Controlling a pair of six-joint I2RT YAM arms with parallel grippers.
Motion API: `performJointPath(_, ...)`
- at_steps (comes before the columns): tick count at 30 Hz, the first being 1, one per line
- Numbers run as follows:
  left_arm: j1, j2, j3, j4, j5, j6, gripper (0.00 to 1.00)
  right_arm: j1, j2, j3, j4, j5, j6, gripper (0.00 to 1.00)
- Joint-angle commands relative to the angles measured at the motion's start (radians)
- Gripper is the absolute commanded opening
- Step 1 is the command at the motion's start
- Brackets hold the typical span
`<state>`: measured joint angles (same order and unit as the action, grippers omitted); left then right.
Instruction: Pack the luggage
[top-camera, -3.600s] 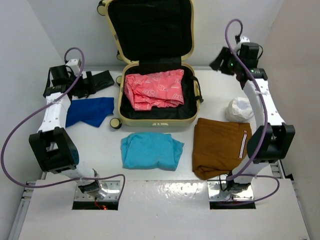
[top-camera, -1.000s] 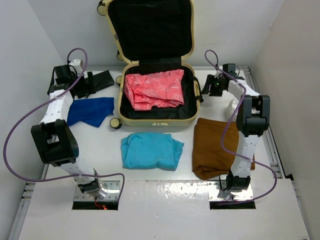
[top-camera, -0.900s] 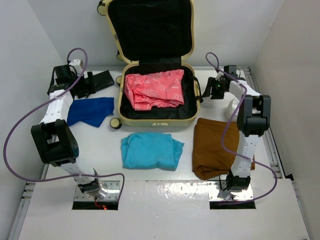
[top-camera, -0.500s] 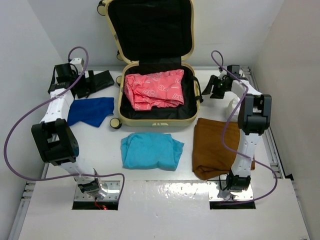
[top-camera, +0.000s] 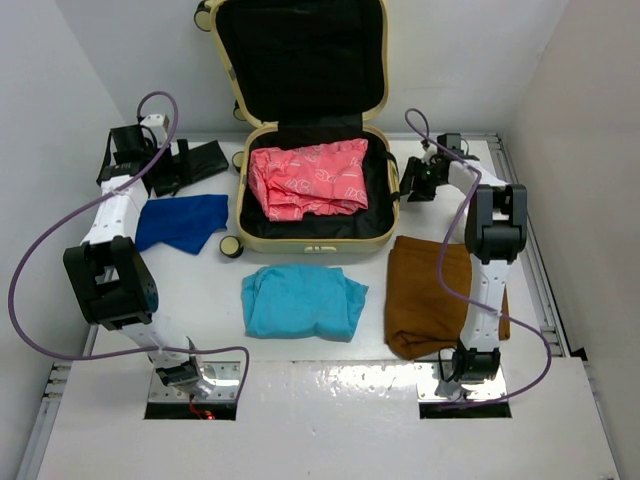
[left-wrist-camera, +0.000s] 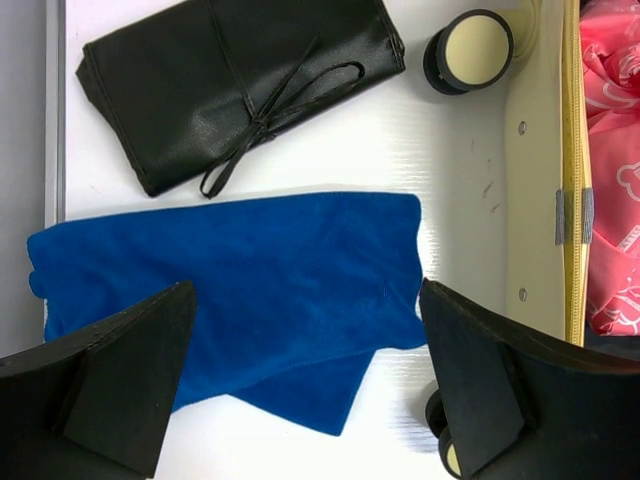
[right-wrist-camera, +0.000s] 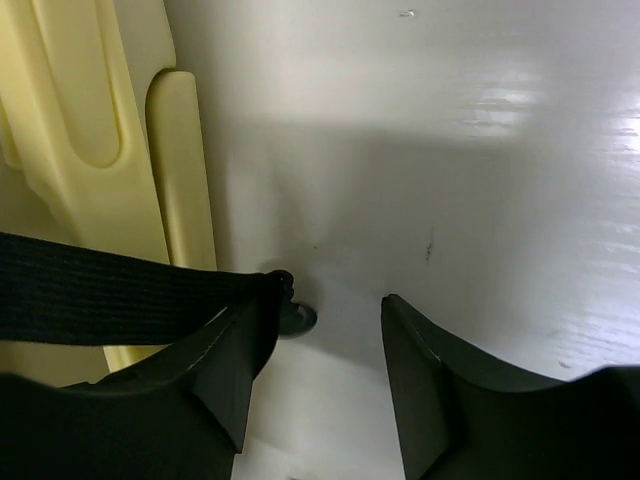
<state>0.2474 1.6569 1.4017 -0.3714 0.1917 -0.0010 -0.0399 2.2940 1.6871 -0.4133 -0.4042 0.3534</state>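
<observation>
Bright, even overhead light, 3 sharp views. Glare streaks the white table near its front edge. A soft grey shadow lies beside the suitcase.

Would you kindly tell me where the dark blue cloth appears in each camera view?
Top external: the blue cloth lies left of the luggage.
Left wrist: the blue cloth fills mid-frame, below the black pouch.
Right wrist: not in view.
Shared landmark: the luggage, whose cream shell shows in all three.
</observation>
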Motion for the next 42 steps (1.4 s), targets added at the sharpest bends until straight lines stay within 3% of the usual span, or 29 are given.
performJointPath(1, -0.017, 0.012, 0.042, 0.02, -0.001, 0.007, 0.98, 0.015, 0.019, 0.054, -0.024, 0.019, -0.019, 0.51)
performJointPath(6, -0.017, 0.012, 0.051, 0.02, -0.001, 0.007, 0.98, 0.02, 0.013, 0.031, -0.025, 0.001, 0.011, 0.52)
performJointPath(11, -0.017, 0.012, 0.051, 0.011, -0.001, 0.016, 0.98, 0.002, -0.03, -0.032, 0.03, -0.139, 0.09, 0.74)
performJointPath(18, -0.017, 0.003, 0.042, 0.011, -0.001, 0.016, 0.98, 0.018, -0.021, -0.001, 0.059, -0.185, 0.113, 0.74)
performJointPath(23, -0.017, 0.003, 0.042, 0.011, -0.001, 0.016, 0.98, 0.069, 0.011, 0.028, 0.012, -0.103, 0.059, 0.6)
performJointPath(26, -0.017, 0.003, 0.042, 0.011, -0.001, 0.016, 0.98, 0.081, 0.01, 0.04, -0.016, -0.036, 0.023, 0.31)
performJointPath(29, -0.017, 0.012, 0.042, 0.011, -0.001, 0.016, 0.98, 0.083, -0.007, 0.025, -0.021, -0.027, 0.015, 0.2)
performJointPath(30, -0.026, 0.021, 0.051, 0.011, -0.001, 0.016, 0.98, 0.084, -0.025, 0.022, -0.022, -0.025, 0.004, 0.09)
performJointPath(32, -0.026, 0.021, 0.06, 0.011, -0.001, 0.016, 0.98, 0.078, -0.048, 0.005, -0.024, -0.022, -0.001, 0.0)
performJointPath(42, -0.036, 0.03, 0.069, 0.011, 0.017, 0.016, 0.98, 0.0, -0.208, -0.01, -0.045, 0.025, 0.01, 0.0)
